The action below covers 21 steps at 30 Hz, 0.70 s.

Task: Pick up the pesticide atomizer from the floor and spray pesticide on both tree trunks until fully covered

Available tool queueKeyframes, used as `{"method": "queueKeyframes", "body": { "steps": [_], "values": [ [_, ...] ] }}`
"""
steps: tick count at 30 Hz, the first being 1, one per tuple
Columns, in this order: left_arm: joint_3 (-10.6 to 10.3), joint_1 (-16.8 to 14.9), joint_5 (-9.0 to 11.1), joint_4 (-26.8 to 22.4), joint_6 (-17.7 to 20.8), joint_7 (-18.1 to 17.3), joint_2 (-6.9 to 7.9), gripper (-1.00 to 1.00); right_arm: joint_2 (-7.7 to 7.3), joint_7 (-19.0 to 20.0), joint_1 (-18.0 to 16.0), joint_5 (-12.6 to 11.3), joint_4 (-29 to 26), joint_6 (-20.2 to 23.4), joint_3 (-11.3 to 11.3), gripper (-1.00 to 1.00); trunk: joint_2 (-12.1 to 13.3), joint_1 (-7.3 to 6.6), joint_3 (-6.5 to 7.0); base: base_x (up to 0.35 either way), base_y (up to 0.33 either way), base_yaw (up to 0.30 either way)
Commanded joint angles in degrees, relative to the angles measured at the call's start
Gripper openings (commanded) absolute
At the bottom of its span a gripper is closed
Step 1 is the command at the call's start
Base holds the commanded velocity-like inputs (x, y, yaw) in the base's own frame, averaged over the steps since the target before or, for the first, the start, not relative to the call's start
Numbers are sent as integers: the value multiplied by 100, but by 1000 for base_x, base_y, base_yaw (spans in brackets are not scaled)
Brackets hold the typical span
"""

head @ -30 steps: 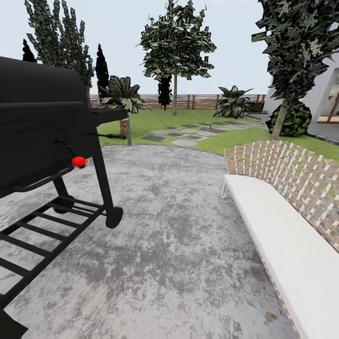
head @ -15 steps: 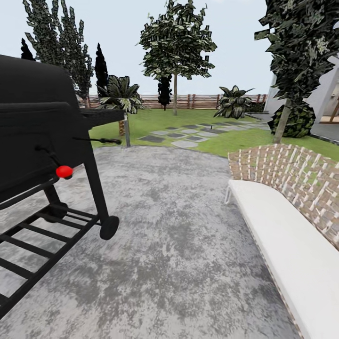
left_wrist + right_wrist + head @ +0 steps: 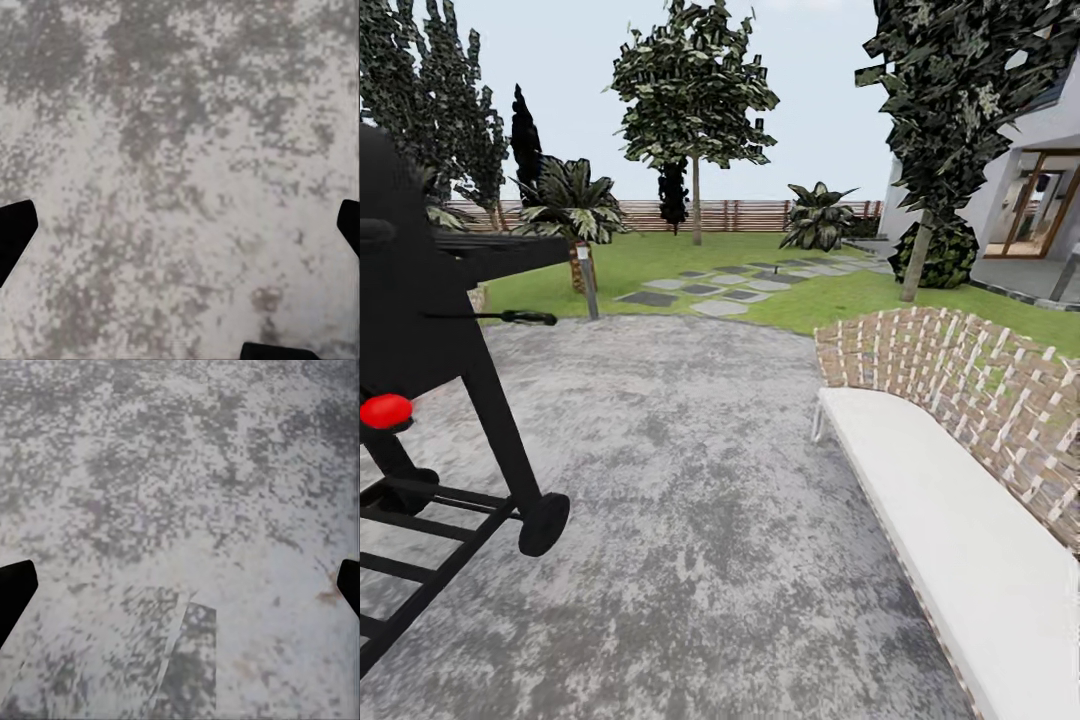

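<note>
Left gripper (image 3: pixel 180 225) and right gripper (image 3: pixel 180 585) spread wide, empty, above grey paving (image 3: pixel 690 500); black grill (image 3: pixel 420 330) near left; white bench (image 3: pixel 960 520) right; lawn (image 3: pixel 660 255) far; atomizer location cannot be determined.

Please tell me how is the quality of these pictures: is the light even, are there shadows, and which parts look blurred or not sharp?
Head view: flat, even daylight, no cast shadow under the black grill or the white bench; tree foliage looks jagged. Left wrist view: the grey pavement is coarse and pixelated, without glare. Right wrist view: same grainy pavement, dark fingertips at the edges.
</note>
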Motion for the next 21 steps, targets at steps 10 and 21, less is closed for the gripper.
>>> {"method": "queueKeyframes", "body": {
  "steps": [10,21],
  "values": [
    [0,0,0,0,0,0,0,100,0,0,0,0,0,0,7,100,0,0,0,338,0,-16],
    [-2,0,0,0,0,0,0,100,0,0,0,0,0,0,9,100,0,0,0,338,0,0]
  ]
}}
